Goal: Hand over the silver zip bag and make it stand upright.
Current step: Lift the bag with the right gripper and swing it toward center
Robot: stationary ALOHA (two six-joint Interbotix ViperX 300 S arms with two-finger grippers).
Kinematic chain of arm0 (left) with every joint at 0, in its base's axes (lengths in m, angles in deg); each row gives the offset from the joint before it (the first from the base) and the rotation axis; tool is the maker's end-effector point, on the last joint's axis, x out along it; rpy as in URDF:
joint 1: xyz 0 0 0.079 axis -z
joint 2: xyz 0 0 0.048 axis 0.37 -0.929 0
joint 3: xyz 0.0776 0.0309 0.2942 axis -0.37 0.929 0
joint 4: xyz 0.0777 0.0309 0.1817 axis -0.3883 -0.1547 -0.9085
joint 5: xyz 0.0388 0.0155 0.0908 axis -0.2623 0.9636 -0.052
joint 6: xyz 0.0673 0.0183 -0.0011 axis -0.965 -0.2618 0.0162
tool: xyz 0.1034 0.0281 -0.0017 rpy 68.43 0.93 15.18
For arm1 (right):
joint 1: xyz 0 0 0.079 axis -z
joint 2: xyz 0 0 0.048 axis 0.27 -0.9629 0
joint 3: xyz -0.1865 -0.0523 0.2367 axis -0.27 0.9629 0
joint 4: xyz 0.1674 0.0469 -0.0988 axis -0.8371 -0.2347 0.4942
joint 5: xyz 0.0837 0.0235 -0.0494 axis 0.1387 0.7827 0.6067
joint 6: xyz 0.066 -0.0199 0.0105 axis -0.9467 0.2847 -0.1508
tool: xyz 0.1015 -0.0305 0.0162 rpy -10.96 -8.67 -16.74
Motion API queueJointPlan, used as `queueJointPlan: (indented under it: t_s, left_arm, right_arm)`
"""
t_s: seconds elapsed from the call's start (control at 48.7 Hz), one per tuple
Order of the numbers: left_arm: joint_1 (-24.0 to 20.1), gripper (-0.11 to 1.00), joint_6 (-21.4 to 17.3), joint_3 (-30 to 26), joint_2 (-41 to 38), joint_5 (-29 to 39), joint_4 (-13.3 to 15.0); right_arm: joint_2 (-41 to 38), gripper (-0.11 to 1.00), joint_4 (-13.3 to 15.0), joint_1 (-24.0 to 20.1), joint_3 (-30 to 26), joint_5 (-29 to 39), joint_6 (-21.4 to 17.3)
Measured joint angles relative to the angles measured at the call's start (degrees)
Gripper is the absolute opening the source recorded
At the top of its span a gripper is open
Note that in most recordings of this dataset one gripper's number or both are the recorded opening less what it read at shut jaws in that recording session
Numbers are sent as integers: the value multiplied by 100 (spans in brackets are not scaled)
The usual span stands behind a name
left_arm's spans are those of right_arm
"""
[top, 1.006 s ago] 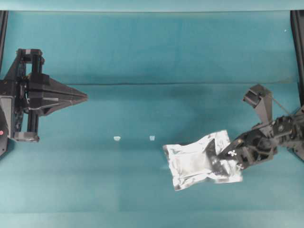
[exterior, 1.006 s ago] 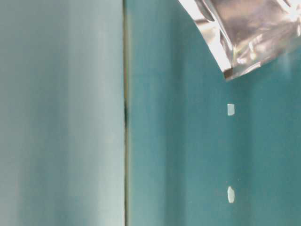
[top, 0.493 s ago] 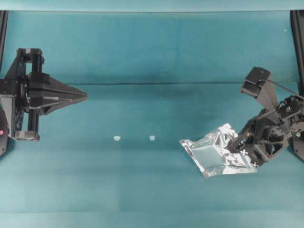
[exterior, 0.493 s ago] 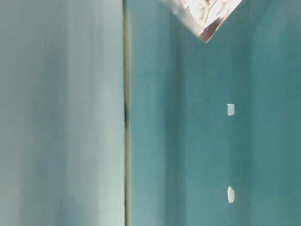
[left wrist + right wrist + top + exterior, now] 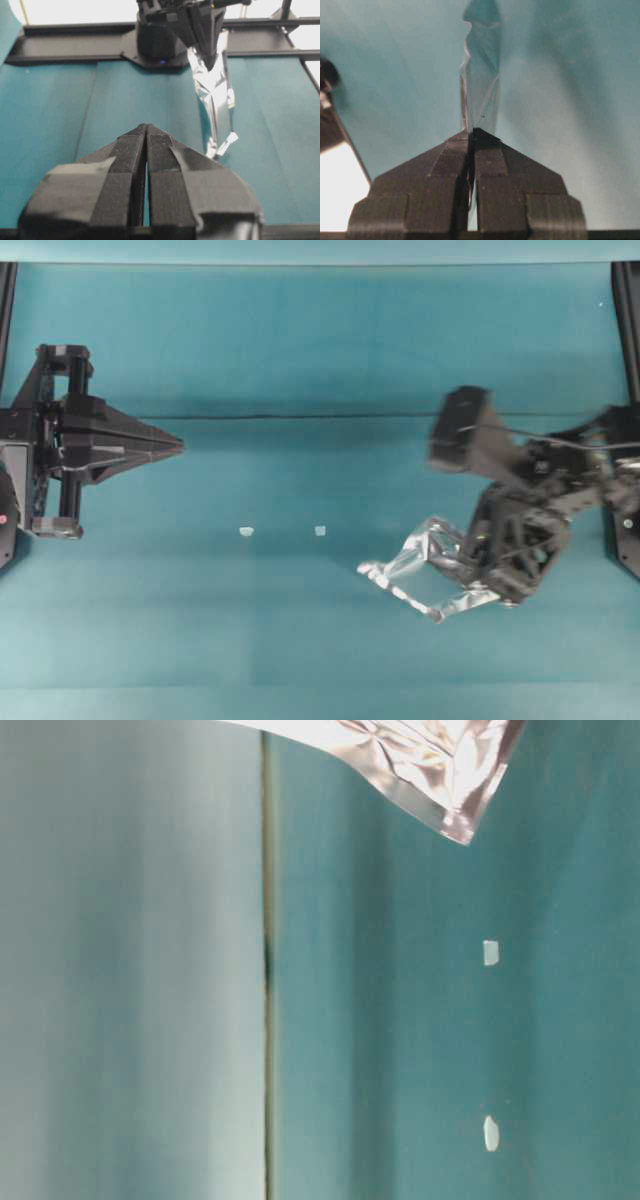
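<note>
Silver zip bag [image 5: 425, 575]: held off teal table [image 5: 300, 360] on right side, seen edge-on, hanging downward in left wrist view, one corner lowest.

Right gripper [image 5: 471, 134]: clenched on bag's thin upper edge, foil pinched between taped fingers [image 5: 492, 165].

Left gripper [image 5: 147, 131]: closed on nothing, parked well apart at left.

Two white bits [image 5: 246, 531]: on table between arms.

Risk, judged: narrow pinch on slick foil; slip or swing possible during transfer. Left jaws not yet opened; bag could be struck, not received. Creased base may be toppled when stood.
</note>
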Motion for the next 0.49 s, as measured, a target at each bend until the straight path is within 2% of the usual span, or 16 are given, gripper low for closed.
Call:
queueJointPlan:
  t_s: [0.123,0.493]
  left_arm:
    - [0,-1,0,26,70,9,0]
    - [0,-1,0,88,220,202,0]
  right_arm:
    - [-422,1,246,0,-466,492,158]
    - [-1380,1,1301,18,-1881,1485,703]
